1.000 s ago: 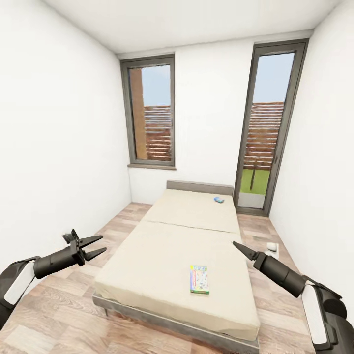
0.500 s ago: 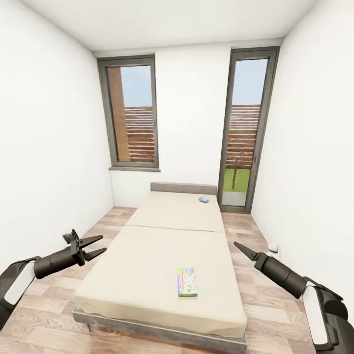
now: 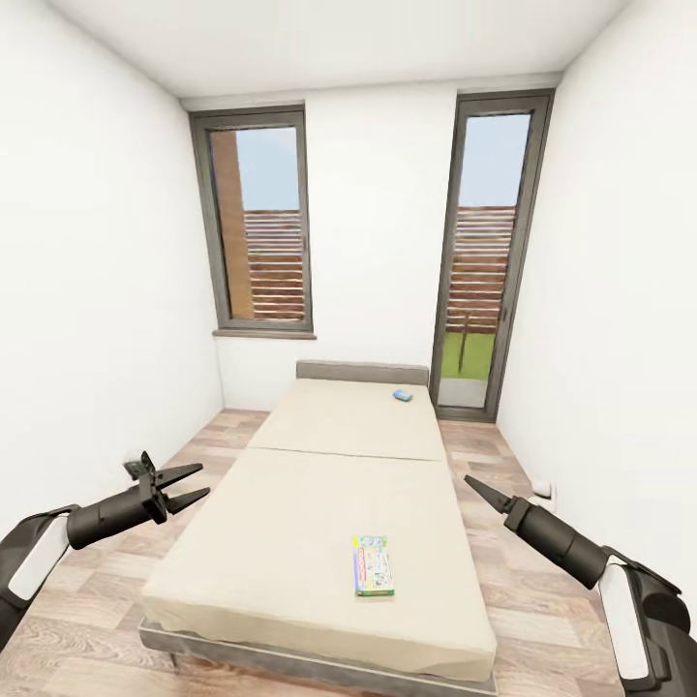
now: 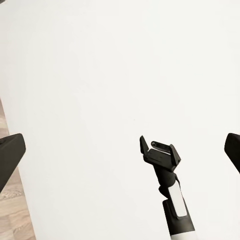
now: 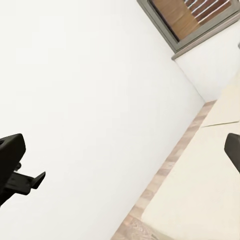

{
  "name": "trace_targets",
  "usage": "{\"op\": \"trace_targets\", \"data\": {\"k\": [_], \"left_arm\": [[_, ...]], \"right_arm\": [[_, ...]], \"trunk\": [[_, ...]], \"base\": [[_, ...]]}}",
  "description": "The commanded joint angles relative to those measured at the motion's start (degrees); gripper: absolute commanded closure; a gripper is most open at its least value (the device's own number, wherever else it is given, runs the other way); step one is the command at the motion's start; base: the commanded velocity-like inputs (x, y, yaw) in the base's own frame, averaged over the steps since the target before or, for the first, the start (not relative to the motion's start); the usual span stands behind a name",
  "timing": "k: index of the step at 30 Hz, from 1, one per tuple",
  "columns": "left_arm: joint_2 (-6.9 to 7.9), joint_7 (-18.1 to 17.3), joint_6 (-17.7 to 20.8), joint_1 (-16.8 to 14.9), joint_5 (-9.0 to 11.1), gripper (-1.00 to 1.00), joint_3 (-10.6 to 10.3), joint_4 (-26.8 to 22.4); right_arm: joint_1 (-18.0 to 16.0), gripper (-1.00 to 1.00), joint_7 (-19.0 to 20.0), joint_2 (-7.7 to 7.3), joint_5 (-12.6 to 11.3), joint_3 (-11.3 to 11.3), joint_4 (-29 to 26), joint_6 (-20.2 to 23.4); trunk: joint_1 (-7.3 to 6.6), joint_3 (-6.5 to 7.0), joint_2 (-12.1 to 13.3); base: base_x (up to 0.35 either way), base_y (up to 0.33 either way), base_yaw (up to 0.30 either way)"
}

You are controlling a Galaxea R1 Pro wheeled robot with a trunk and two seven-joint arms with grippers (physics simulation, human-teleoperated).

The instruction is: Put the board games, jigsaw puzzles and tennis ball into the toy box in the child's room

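Observation:
The bed (image 3: 329,484), a cream mattress in two panels, lies straight ahead in the child's room. A busy multicolour board game (image 3: 373,565) lies flat on the near panel, toward its right side. On the far panel near the headboard rests a small blue board game (image 3: 403,395). My left gripper (image 3: 189,484) hangs open over the floor left of the bed, holding nothing. To the right of the bed, my right gripper (image 3: 476,486) is open and empty, with its fingers spread wide in the right wrist view. The table, toy box, jigsaw puzzles and tennis ball are out of view.
White walls close in on both sides. A grey-framed window (image 3: 257,227) and a tall glass door (image 3: 484,252) fill the far wall. Strips of wood-plank floor (image 3: 116,581) run along each side of the bed. A small white object (image 3: 542,490) sits low by the right wall.
The whole view has shifted, so the bed now sits more centred and the near game box a little lower. Both arms keep the same pose and both grippers stay open.

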Motion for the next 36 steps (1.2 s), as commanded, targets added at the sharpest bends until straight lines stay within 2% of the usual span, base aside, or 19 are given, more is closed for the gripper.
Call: {"op": "trace_targets", "data": {"k": [1, 25, 31, 36], "left_arm": [[0.0, -0.1, 0.3, 0.0, 0.1, -1.0, 0.0, 0.0], [0.0, -0.1, -0.5, 0.0, 0.1, -1.0, 0.0, 0.0], [0.0, -0.1, -0.5, 0.0, 0.1, -1.0, 0.0, 0.0], [0.0, 0.0, -0.6, 0.0, 0.1, -1.0, 0.0, 0.0]], "right_arm": [[0.0, -1.0, 0.1, 0.02, -0.2, 0.0, 0.0, 0.3], [0.0, -1.0, -0.1, 0.0, -0.2, 0.0, -0.1, 0.4], [0.0, -1.0, -0.1, -0.07, -0.3, -0.1, 0.6, 0.5], [0.0, -1.0, -0.1, -0.68, -0.3, -0.1, 3.1, 0.5]], "trunk": [[0.02, -0.03, 0.0], [0.02, -0.05, 0.0], [0.02, -0.47, 0.0], [0.02, -0.93, 0.0]], "base": [[0.008, 0.002, 0.0], [0.07, 0.0, 0.0], [0.105, 0.0, 0.0], [0.1, -0.018, 0.0]]}}
